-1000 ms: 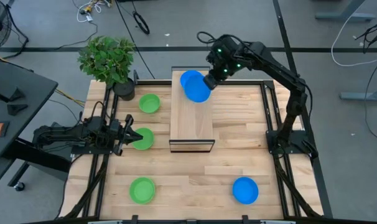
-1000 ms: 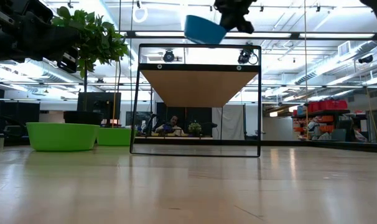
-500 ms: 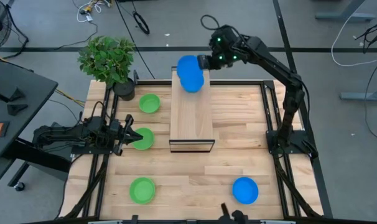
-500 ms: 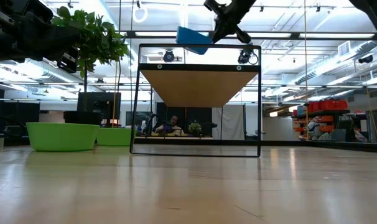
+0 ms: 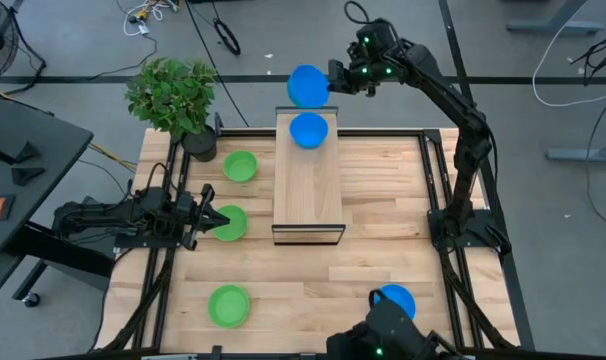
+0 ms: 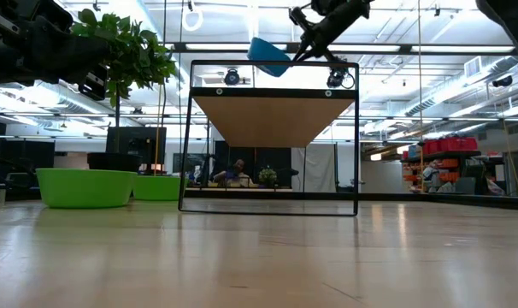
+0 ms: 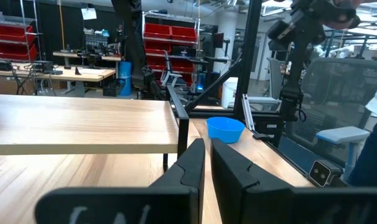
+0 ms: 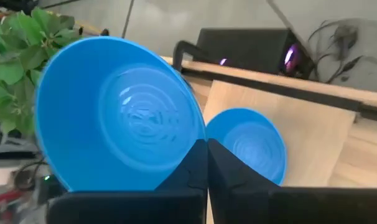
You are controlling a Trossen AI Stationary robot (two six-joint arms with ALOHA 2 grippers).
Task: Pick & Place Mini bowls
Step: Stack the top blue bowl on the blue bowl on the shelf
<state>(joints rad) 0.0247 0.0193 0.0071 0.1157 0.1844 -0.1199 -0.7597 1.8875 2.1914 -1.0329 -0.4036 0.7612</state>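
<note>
My right gripper (image 5: 330,78) is shut on a blue mini bowl (image 5: 306,85), held in the air just past the far end of the raised wooden platform (image 5: 308,190). A second blue bowl (image 5: 308,130) sits on the platform's far end and also shows in the right wrist view (image 8: 251,146). A third blue bowl (image 5: 395,298) sits on the table at the near right. Three green bowls (image 5: 240,166) (image 5: 230,223) (image 5: 228,305) sit on the table's left half. My left gripper (image 5: 211,220) is shut and empty, raised above the left edge of the middle green bowl. My right gripper pinches the blue bowl's rim (image 8: 198,148) between its two fingers, one finger on the inside wall and one on the outside. The fingers come from the table's right, slanting down. The bowl is lifted clear and tilted (image 6: 267,56), its opening toward the wrist camera.
A potted leafy plant (image 5: 173,95) stands at the far left corner. The platform stands on a black frame (image 6: 272,137) in the middle of the table. A dark object (image 5: 383,340) shows at the near edge, partly in front of the third blue bowl.
My right gripper has carried the blue bowl from over the platform's far end toward the table's far edge, past the platform's end, and the bowl has tipped further. The second blue bowl now shows apart from it on the platform. A dark object has come in at the near edge.
</note>
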